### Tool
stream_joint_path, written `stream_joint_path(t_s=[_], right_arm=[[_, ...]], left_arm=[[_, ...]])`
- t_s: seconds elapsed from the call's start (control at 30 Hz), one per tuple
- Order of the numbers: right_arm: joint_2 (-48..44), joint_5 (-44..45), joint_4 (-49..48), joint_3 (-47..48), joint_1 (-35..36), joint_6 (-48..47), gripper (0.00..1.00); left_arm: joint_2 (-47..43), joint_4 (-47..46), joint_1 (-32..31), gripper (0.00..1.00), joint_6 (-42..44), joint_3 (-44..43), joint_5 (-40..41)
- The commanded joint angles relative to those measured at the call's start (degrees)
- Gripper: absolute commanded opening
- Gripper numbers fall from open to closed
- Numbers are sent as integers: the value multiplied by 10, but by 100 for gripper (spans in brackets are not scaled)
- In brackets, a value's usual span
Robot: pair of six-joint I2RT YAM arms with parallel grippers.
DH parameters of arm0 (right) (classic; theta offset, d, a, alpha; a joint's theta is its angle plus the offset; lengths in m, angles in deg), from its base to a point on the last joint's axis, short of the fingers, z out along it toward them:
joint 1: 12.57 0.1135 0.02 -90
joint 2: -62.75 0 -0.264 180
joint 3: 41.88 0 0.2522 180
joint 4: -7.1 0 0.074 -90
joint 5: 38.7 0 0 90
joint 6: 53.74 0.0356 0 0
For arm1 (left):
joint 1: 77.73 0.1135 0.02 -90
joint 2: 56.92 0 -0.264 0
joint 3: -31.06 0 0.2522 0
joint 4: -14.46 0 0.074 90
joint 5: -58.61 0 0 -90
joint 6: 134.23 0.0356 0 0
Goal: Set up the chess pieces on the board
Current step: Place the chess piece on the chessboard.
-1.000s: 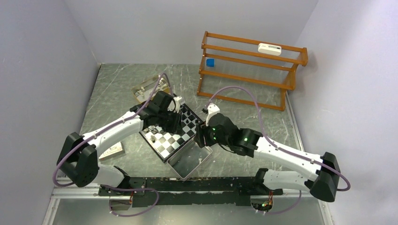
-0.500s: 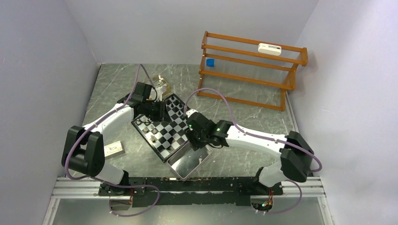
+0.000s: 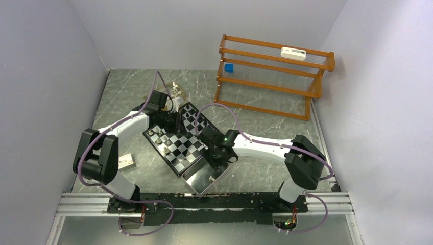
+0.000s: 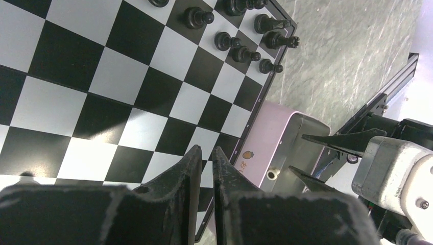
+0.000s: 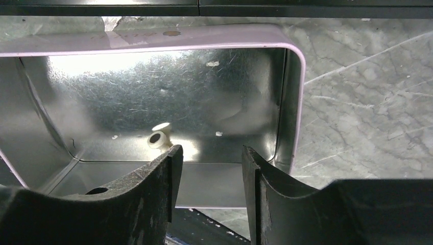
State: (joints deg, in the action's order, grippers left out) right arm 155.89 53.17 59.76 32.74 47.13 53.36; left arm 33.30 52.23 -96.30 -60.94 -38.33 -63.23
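While your top view puts the board point(image 3: 179, 149) on the surface point(image 3: 255, 133), your left wrist view shows the left end effector point(image 4: 205, 150) closed, empty, above its squares, black chess pieces point(image 4: 245, 53) beyond; your right wrist view shows the right end effector point(image 5: 210, 150) apart over a cream piece point(image 5: 159, 137) lying in the metal tray point(image 5: 293, 102)

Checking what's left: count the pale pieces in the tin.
1: a cream piece lies tipped on the metal tin's floor, near its middle; the tin's far part is hidden in the top view.
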Motion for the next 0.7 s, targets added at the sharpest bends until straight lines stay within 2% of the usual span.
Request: stream_joint_path(t_s=[0.0, 0.13, 0.33, 0.67], right_arm=[[5, -16, 14, 8, 6, -4, 51], [-3, -62, -27, -10, 18, -20, 54], [17, -117, -28, -7, 23, -102, 58], [53, -118, -15, 9, 24, -158, 57]], left_arm=[[9, 1, 3, 20, 17, -11, -24], [8, -2, 4, 21, 15, -9, -27], [3, -2, 7, 22, 15, -6, -18], [-1, -1, 20, 22, 15, -4, -13]])
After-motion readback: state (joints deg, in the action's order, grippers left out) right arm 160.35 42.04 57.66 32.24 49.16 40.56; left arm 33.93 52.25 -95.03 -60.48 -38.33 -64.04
